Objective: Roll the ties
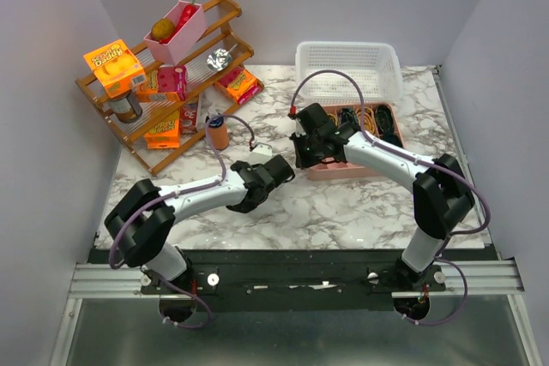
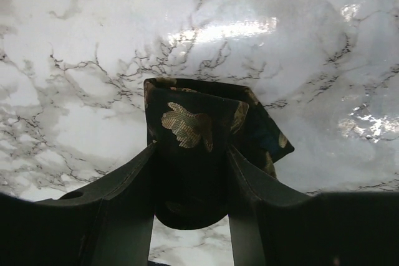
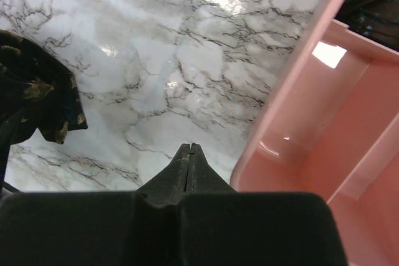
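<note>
One wooden rack [image 1: 221, 4] stands at the far left of the marble table [image 1: 343, 203], with coloured boxes on its shelves. Near its right end a small orange can [image 1: 218, 133] stands upright on the marble.

Toward the middle is the left gripper [image 2: 191, 154]. Its fingers are about half apart and they press a tie [image 2: 187, 126] from both sides. The tie is folded into a short, thick bundle of black fabric with gold-brown leaf shapes. One large leaf faces the wrist camera, and a loose corner with gold and blue spots sticks out on the right of the bundle. I cannot tell if the bundle touches the marble.

Further right, the right gripper [image 3: 189, 152] is fully closed, finger against finger, and holds nothing. It is just beside the left wall of a pink tray [image 3: 293, 110], above the marble. In the tray's far part lie dark and gold coils [image 1: 369, 117]. Behind the tray stands a white basket [image 1: 347, 70].
</note>
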Controlling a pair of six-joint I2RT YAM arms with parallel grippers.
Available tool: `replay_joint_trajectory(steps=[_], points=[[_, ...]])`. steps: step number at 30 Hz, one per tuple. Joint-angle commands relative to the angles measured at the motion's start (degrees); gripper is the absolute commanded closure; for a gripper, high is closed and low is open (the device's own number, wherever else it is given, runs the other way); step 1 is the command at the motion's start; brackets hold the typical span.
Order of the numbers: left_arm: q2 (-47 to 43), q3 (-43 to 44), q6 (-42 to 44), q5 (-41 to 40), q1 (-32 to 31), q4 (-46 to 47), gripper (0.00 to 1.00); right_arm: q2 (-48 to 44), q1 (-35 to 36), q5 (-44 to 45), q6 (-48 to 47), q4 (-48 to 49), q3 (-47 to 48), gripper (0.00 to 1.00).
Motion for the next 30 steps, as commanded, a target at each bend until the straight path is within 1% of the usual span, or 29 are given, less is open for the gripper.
replay_joint_trajectory(steps=[1,5,8,9,15,21,24,25,26,30], points=[[7.1,4.4,-5.4,-5.5,-4.5,-6.8,0.48,-3.0,-1.6,2.3,0.1,0.9,-1.6,0.99],[11.8,7.9,-7.9,-7.6,-8.0,-10.1,0.46,-3.5,-3.2,2.3,0.1,1.7,-3.1,0.99],[14.5,10.2,-9.2,-7.6,-10.5,-11.1,0.40,-3.7,-4.1,2.4,0.1,2.1,-4.0,0.99],[15.0,10.6,-9.3,-7.5,-11.1,-11.3,0.36,-3.8,-4.3,2.3,0.1,2.2,-4.2,0.99],[17.8,11.1,-9.3,-4.9,-13.0,-9.3,0.27,-3.2,-4.5,1.5,0.1,2.6,-4.9,0.99],[16.2,10.2,-8.4,-3.6,-13.3,-7.0,0.23,-2.8,-4.6,1.3,0.3,2.9,-5.1,0.99],[13.5,9.4,-7.1,-2.5,-13.2,-4.0,0.21,-2.9,-4.6,1.3,0.4,3.0,-5.0,0.99],[11.9,8.4,-5.8,-1.9,-13.2,-1.2,0.21,-2.9,-4.6,1.3,0.4,3.0,-5.0,0.99],[11.2,8.0,-5.3,-0.2,-13.2,0.1,0.21,-3.2,-4.7,1.3,0.4,3.0,-5.0,0.99],[9.1,7.1,-4.2,1.9,-13.2,3.2,0.21,-3.3,-4.7,1.4,0.5,3.0,-5.1,0.99]])
